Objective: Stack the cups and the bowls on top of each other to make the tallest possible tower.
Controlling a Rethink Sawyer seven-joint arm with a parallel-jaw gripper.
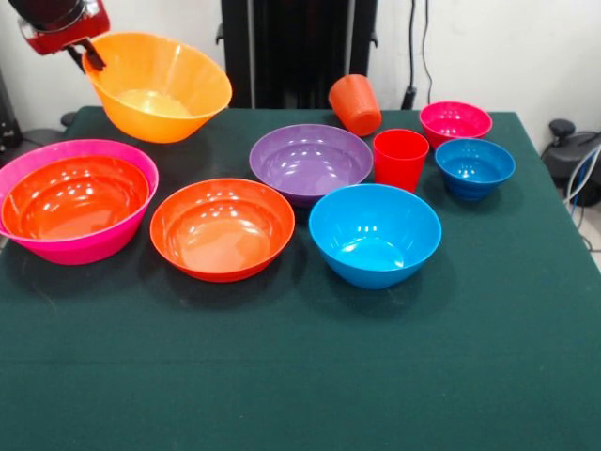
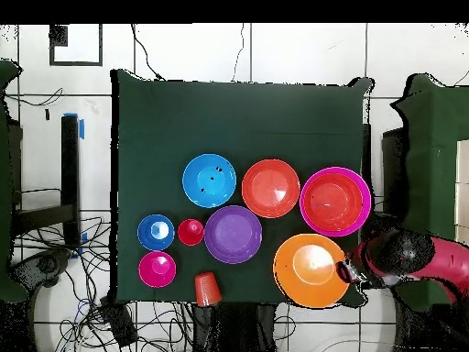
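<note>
One yellow-orange bowl (image 1: 157, 86) lifted, tilted, mouth facing camera, rim pinched by jaws (image 1: 91, 54).

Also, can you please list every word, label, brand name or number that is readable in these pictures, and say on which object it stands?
None: no readable text in either view. The bowls, the cups, the green table cover and the end effector show no legible lettering or numbers.

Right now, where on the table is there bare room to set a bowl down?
The whole cloth strip on the camera side of the red-orange bowl and medium blue bowl is bare. Crowded: the cluster of purple bowl, red cup and small bowls.
</note>
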